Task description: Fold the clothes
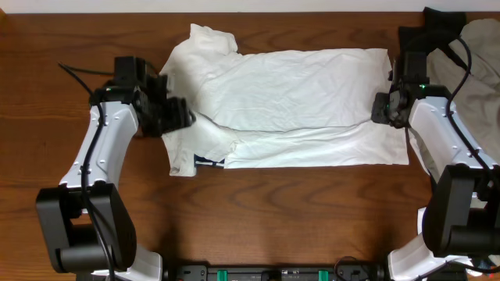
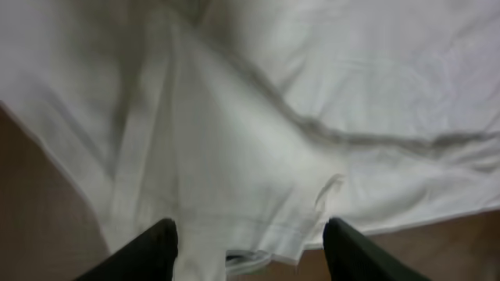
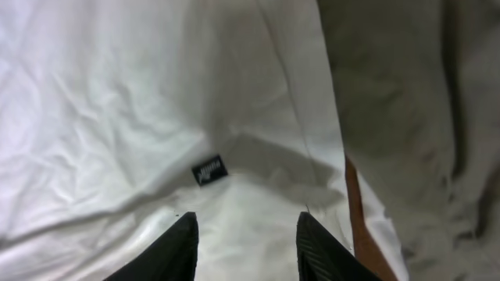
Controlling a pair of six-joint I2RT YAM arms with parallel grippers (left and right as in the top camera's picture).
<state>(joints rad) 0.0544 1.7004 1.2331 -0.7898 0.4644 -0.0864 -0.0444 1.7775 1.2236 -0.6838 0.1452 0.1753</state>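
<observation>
Dark wooden table (image 1: 273,218). Overhead: white T-shirt (image 1: 297,94) lies across the middle, partly folded; grey garment (image 1: 480,47) cut off at right edge. Left gripper (image 1: 178,115) is at the shirt's left end, right gripper (image 1: 383,108) at its right edge. Left wrist: blurry, fingers (image 2: 148,250) spread, holding nothing. Right wrist: fingers (image 3: 168,254) apart, empty, over a black label (image 3: 209,170).

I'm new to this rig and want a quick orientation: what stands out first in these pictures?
A large white shirt lies spread and partly folded across the middle of the wooden table. The left gripper sits open at its left end, the right gripper open at its right edge. A second, greyish garment lies bunched in the overhead view's upper right corner.
</observation>
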